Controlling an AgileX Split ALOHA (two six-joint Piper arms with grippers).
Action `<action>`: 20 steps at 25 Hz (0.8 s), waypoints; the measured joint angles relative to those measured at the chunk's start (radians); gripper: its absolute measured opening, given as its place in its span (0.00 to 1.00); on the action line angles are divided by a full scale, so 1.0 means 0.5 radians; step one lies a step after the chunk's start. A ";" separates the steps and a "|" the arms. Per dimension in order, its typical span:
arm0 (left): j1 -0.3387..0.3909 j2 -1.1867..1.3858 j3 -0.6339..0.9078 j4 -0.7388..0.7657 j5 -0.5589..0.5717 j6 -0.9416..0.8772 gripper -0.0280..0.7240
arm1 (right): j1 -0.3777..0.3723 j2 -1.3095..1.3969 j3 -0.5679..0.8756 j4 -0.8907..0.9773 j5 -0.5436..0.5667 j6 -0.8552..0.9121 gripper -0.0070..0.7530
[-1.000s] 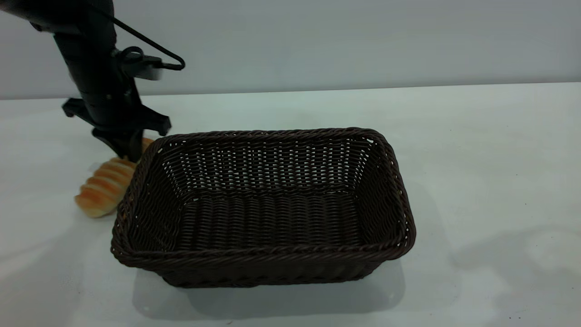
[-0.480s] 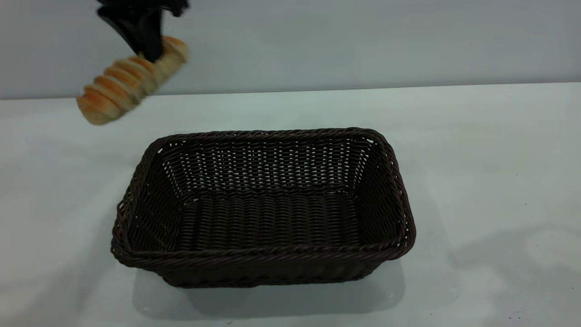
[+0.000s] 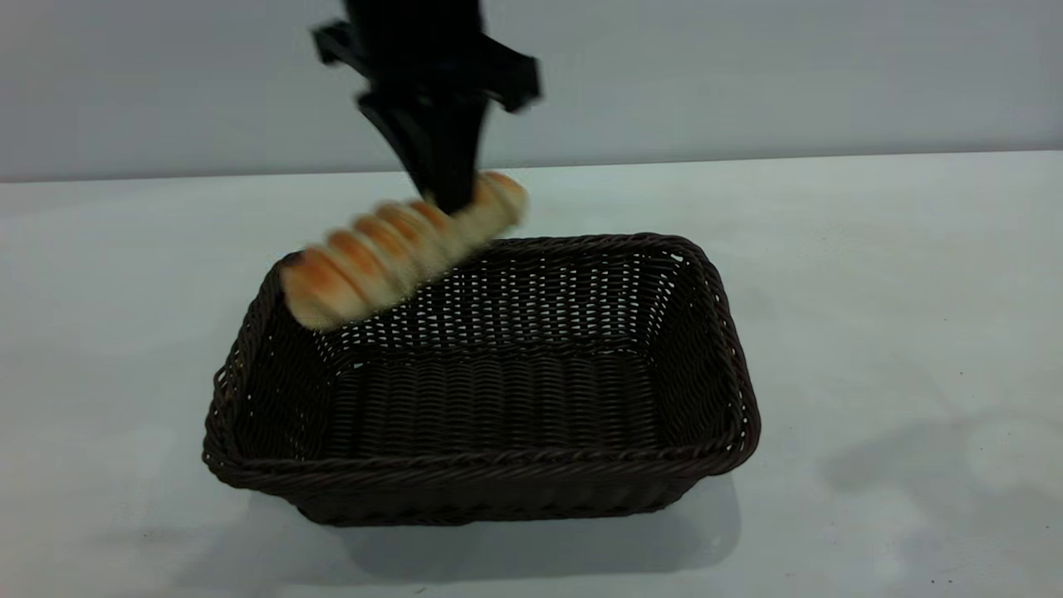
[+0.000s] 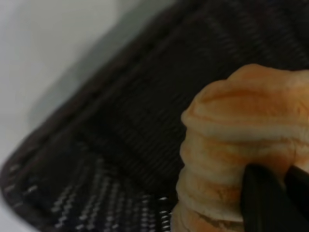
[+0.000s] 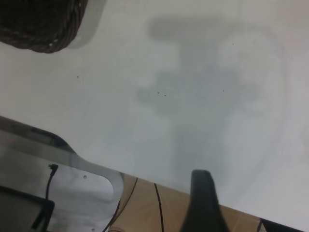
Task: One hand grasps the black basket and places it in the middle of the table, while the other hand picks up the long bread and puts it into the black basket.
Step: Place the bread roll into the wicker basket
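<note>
The black basket (image 3: 498,469) stands in the middle of the table (image 3: 872,274), its inside bare. My left gripper (image 3: 448,195) hangs above the basket's far left part, shut on the long bread (image 3: 374,249). The bread is gripped near one end and slants down toward the basket's left rim, clear of the weave. In the left wrist view the ridged bread (image 4: 241,130) fills the near side with the left gripper (image 4: 285,179) pinching it, and the basket (image 4: 120,145) lies below. My right gripper (image 5: 205,203) is parked over the table's edge, away from the basket (image 5: 43,24).
Pale tabletop (image 5: 193,96) spreads on all sides of the basket. In the right wrist view the table's edge, a metal bracket (image 5: 72,169) and cables over a tan floor lie beyond it.
The left gripper took the bread off the table left of the basket, lifted it high, then carried it right and down over the basket. The basket has not moved.
</note>
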 joint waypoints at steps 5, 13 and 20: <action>-0.041 0.052 0.002 -0.032 0.002 0.002 0.13 | 0.000 0.000 0.000 0.000 0.000 0.000 0.75; -0.043 0.057 0.002 -0.026 0.002 0.014 0.45 | 0.000 0.000 0.000 0.000 0.000 0.000 0.75; -0.043 0.019 -0.298 0.440 0.002 0.043 0.59 | 0.000 0.000 0.000 -0.002 0.028 0.001 0.75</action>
